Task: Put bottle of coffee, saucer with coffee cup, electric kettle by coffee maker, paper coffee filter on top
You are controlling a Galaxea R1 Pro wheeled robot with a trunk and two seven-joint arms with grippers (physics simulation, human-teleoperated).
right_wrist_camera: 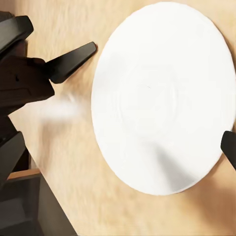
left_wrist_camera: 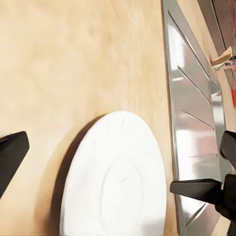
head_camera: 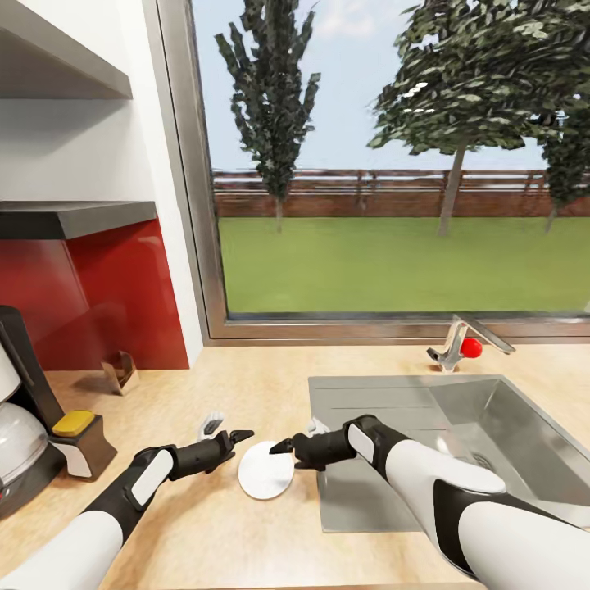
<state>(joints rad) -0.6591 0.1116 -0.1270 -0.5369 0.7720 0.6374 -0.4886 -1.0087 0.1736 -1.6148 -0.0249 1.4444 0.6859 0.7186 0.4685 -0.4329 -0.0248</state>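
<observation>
A white saucer (head_camera: 265,469) lies flat on the wooden countertop (head_camera: 246,385), just left of the sink's drainboard. My left gripper (head_camera: 227,429) hovers open at the saucer's left far edge, nothing between its fingers. My right gripper (head_camera: 297,437) is open too and faces it from the saucer's right side. In the left wrist view the saucer (left_wrist_camera: 115,179) lies below my open left gripper (left_wrist_camera: 118,157). In the right wrist view the saucer (right_wrist_camera: 162,96) sits beside the left gripper's fingers (right_wrist_camera: 69,61). The coffee maker (head_camera: 24,434) stands at the counter's far left. Bottle, filter, cup and kettle are out of view.
A steel sink (head_camera: 524,442) with a drainboard (head_camera: 369,401) takes up the right of the counter, with a faucet (head_camera: 456,340) behind it. A small wooden holder (head_camera: 121,371) stands by the red backsplash. Shelves (head_camera: 74,217) hang at the upper left. A large window (head_camera: 393,164) is behind.
</observation>
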